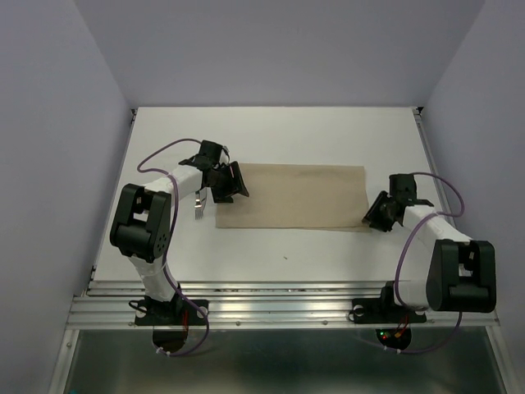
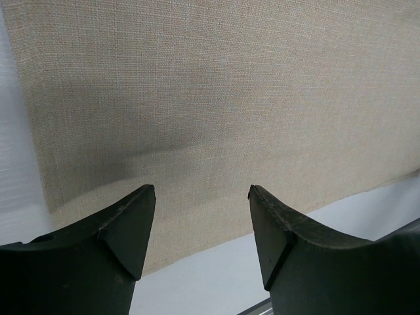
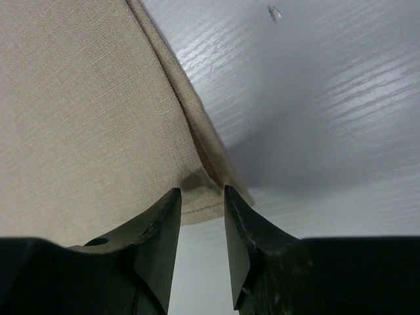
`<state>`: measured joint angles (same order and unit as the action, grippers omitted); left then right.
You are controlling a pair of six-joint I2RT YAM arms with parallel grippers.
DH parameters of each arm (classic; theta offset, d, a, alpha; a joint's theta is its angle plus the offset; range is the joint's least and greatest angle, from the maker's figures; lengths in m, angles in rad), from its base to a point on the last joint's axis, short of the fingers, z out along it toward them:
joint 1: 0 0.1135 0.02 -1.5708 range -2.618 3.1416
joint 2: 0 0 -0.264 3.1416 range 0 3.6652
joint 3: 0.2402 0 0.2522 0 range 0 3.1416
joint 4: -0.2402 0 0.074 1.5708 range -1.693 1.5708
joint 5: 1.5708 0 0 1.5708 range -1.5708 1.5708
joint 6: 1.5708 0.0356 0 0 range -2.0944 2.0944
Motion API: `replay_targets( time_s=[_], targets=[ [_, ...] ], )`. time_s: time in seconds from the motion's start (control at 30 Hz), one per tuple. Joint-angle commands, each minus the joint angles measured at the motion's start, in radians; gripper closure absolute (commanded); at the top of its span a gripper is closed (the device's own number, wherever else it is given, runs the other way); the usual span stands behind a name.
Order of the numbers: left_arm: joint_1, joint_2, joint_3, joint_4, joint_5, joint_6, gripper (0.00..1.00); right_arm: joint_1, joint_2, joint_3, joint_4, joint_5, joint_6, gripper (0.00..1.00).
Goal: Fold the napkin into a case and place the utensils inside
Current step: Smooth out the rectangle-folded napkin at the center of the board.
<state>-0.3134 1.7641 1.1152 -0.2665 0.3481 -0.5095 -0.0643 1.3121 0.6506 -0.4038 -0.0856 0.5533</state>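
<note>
The beige napkin lies flat on the white table as a long oblong, folded, with layered edges showing at its right end. My left gripper hovers over the napkin's left end, near the front edge, jaws wide apart and empty. My right gripper is at the napkin's near right corner. Its jaws stand a narrow gap apart, with the corner just beyond the tips and nothing pinched. A silver fork's tines show beside the left arm; the rest of the utensils is hidden.
The white table is closed in by pale walls at the back and both sides. A metal rail runs along the near edge by the arm bases. A small dark speck lies in front of the napkin.
</note>
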Motion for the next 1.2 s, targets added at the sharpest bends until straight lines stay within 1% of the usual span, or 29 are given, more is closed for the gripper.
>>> replay_targets(
  time_s=[0.0,0.17,0.2,0.23,0.27,0.33,0.37,0.43,0.47,0.77,0.93,1.07,1.17],
  targets=[
    [-0.006,0.0,0.043,-0.005,0.014,0.008,0.3,0.003,0.039,0.023,0.071,-0.002,-0.018,0.62],
    [-0.006,-0.002,0.04,-0.005,0.014,0.009,0.3,0.003,0.07,0.011,0.092,-0.016,-0.013,0.66],
    [-0.006,-0.002,0.04,-0.005,0.012,0.009,0.3,0.003,0.07,0.009,0.091,-0.014,-0.013,0.72],
    [-0.007,-0.002,0.038,-0.007,0.012,0.009,0.3,0.003,0.061,0.009,0.091,-0.011,-0.012,0.75],
    [-0.006,-0.003,0.035,-0.005,0.011,0.011,0.3,0.003,0.055,0.009,0.089,-0.006,-0.012,0.81],
    [-0.006,-0.002,0.034,-0.005,0.011,0.011,0.3,0.003,0.038,0.014,0.08,0.004,-0.01,0.87],
    [-0.007,-0.003,0.032,-0.004,0.011,0.011,0.3,0.003,0.024,0.023,0.074,0.012,-0.01,0.91],
    [-0.006,-0.003,0.029,-0.004,0.011,0.011,0.3,0.003,0.01,0.034,0.057,0.017,-0.013,0.95],
    [-0.006,-0.002,0.029,-0.002,0.011,0.009,0.3,0.003,0.001,0.044,0.051,0.02,-0.016,0.99],
    [-0.006,0.0,0.032,-0.002,0.009,0.011,0.3,0.003,-0.048,0.103,-0.015,0.026,-0.024,0.99],
    [-0.006,0.001,0.046,-0.01,0.006,0.011,0.3,0.003,-0.094,0.123,-0.105,0.061,-0.02,0.99],
    [-0.006,0.008,0.055,-0.01,0.003,0.008,0.3,0.003,-0.122,0.083,-0.164,0.052,0.032,0.99],
    [-0.006,0.014,0.054,-0.005,0.009,0.005,0.3,0.003,-0.119,0.043,-0.185,0.107,0.081,0.95]
  ],
)
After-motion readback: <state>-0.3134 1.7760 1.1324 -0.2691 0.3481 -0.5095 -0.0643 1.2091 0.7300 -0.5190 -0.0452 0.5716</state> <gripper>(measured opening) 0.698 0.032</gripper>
